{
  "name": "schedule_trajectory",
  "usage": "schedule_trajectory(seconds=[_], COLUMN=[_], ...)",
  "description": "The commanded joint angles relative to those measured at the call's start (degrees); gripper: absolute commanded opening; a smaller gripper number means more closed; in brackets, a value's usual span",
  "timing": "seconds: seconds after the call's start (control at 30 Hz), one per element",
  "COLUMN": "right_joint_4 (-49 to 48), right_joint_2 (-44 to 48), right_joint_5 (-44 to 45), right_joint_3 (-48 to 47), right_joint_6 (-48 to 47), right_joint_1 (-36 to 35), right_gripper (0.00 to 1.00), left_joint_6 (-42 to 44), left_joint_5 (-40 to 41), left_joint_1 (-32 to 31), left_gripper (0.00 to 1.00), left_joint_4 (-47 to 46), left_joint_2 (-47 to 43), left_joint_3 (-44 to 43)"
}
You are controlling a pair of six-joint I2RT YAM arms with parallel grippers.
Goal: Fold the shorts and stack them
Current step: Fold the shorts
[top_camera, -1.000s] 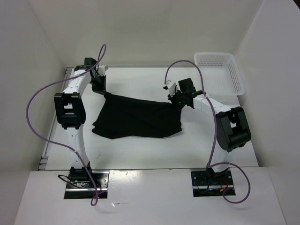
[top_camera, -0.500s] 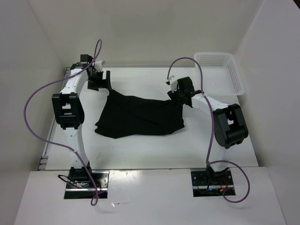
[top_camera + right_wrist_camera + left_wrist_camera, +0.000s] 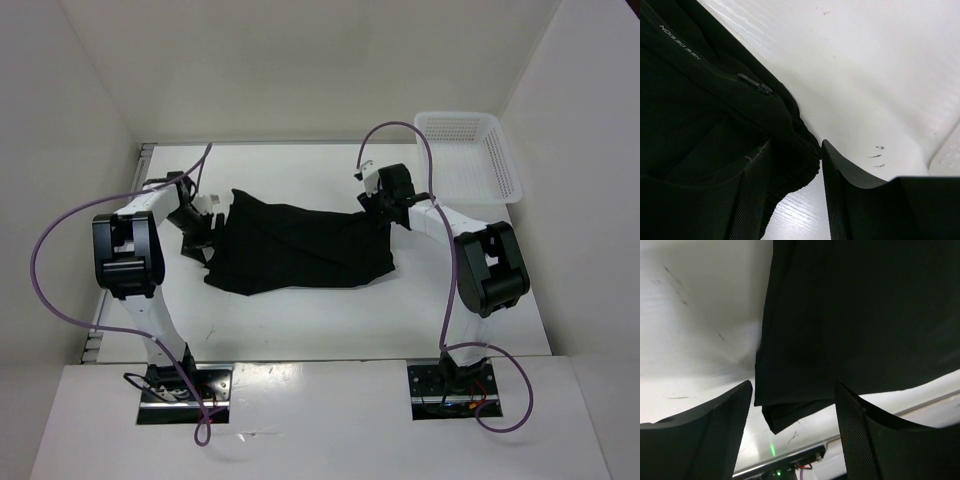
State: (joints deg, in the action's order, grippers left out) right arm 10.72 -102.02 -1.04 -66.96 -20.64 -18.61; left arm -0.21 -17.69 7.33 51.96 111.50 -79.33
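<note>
The black shorts [image 3: 300, 245] lie spread on the white table, roughly flat with a fold along the left side. My left gripper [image 3: 204, 228] sits low at their left edge. In the left wrist view its jaws stand wide apart, and a layered corner of the shorts [image 3: 790, 410] reaches into the gap [image 3: 792, 440] without touching either finger. My right gripper [image 3: 384, 207] is at the shorts' far right corner. In the right wrist view the gathered waistband [image 3: 790, 150] lies between the parted fingers [image 3: 792, 200], resting against the left one.
A white mesh basket [image 3: 470, 155] stands at the back right corner of the table. White walls close in the left, back and right sides. Purple cables loop above both arms. A metal rail [image 3: 790, 460] runs along the table's left edge.
My left gripper let go of the shorts' far left corner, opened and swung nearer along their left edge. The right gripper opened over the waistband and stayed put. The shorts settled flat.
</note>
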Motion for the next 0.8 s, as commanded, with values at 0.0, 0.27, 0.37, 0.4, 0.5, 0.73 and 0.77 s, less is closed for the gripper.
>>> schedule_trajectory(seconds=[0.0, 0.27, 0.37, 0.4, 0.5, 0.73, 0.77], right_joint_4=[-2.37, -2.37, -2.37, -2.37, -2.37, -2.9, -3.42], right_joint_2=[2.34, 3.4, 3.93, 3.93, 3.93, 2.88, 2.88], right_joint_5=[-0.54, -1.07, -1.07, -1.07, -1.07, -1.07, -1.07], right_joint_3=[1.12, 3.94, 3.94, 3.94, 3.94, 3.94, 3.94], right_joint_6=[-0.27, -1.32, -1.33, -1.33, -1.33, -1.86, -1.86], right_joint_1=[-0.02, -0.55, -0.55, -0.55, -0.55, -1.08, -1.08], right_gripper=[0.49, 0.49, 0.49, 0.49, 0.49, 0.42, 0.41], left_joint_6=[0.21, 0.21, 0.21, 0.21, 0.21, 0.21, 0.21], left_joint_5=[-2.87, -4.28, -4.28, -4.28, -4.28, -8.04, -9.1], left_joint_1=[0.93, 3.13, 3.13, 3.13, 3.65, 5.93, 5.94], left_gripper=[0.74, 0.43, 0.28, 0.24, 0.09, 0.0, 0.0], left_joint_4=[2.78, 4.55, 4.55, 4.55, 5.07, 13.84, 18.74], left_joint_2=[0.55, 3.19, 3.72, 3.72, 3.72, 1.96, 1.96], left_joint_3=[0.4, -0.12, -0.12, -0.12, -0.12, -6.09, -9.15])
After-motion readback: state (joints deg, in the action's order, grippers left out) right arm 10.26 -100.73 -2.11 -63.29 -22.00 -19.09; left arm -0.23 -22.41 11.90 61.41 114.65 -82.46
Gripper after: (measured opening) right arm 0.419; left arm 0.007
